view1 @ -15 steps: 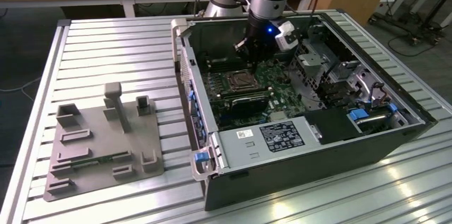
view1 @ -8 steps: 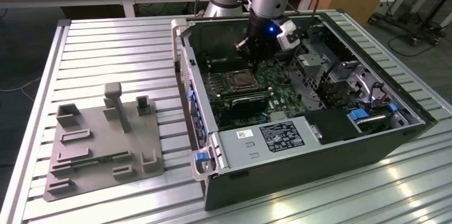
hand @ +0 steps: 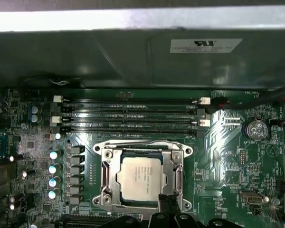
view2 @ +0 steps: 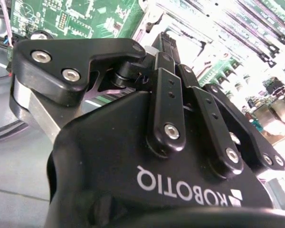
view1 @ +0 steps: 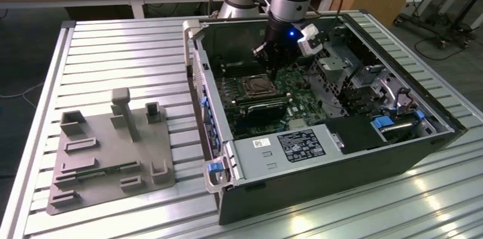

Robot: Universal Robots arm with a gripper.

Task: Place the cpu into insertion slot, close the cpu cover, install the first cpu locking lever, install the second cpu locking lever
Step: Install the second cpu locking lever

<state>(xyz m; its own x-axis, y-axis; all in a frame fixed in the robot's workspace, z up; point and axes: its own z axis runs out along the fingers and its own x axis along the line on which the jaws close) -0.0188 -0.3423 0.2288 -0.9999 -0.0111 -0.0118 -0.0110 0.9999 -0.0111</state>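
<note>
The cpu [hand: 141, 178], a dull silver square, lies in the insertion slot [hand: 99, 151] on the green board. The cpu cover [hand: 110, 176], a thin silver frame, lies flat around it, and a wire lever [hand: 142, 142] runs along one edge. In the first wrist view my gripper [hand: 168, 204] is at the socket's edge, its dark fingers together with nothing seen between them. In the exterior view the gripper [view1: 273, 68] hangs inside the open case just above the socket [view1: 255, 86]. The second wrist view shows the gripper [view2: 173, 52] close up, with its linkages drawn in.
Long black memory slots [hand: 133, 118] run beside the socket. The case walls [view1: 198, 75] rise around the board. A grey box with a white label [view1: 302, 144] fills the case's near end. A grey fixture plate [view1: 106, 154] sits on the slatted table [view1: 121, 52].
</note>
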